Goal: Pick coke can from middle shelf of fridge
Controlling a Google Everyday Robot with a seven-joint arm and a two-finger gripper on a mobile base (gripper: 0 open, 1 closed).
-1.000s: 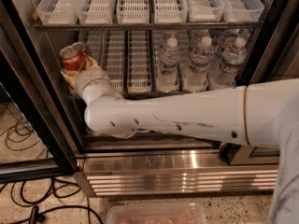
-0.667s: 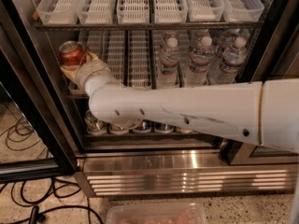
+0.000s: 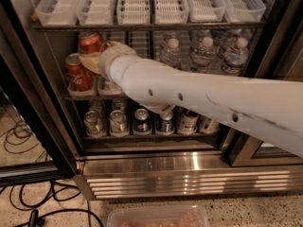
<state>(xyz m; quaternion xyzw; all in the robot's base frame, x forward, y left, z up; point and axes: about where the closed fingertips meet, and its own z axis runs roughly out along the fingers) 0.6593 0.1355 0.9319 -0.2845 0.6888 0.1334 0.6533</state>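
Obs.: fridge (image 3: 189,173) door open, camera looks down and in from the front.

My arm (image 3: 213,98) reaches in from the right, across the middle shelf (image 3: 83,97), toward its left end. It covers much of the shelf's centre.

Claw (image 3: 93,58): at the left end of the middle shelf, just under the rack of the top level. It sits against the lower part of a coke can (image 3: 90,41). That can is held up off the shelf in my claw, slightly tilted, top close to the rack above. My claw is closed on the can.

Second coke can (image 3: 77,72): leftmost lane, nearer the front, upright, just below and left of the claw. I cannot tell if the claw touches it.

Water bottles (image 3: 202,51): right half of the middle shelf, above my arm.

Top level: white slotted trays (image 3: 165,4).

Bottom level: silver-green cans (image 3: 94,122) at left, blue cans (image 3: 142,121) beside them.

Floor: dark cables (image 3: 28,141) at left; clear tub (image 3: 156,216) at the bottom edge.
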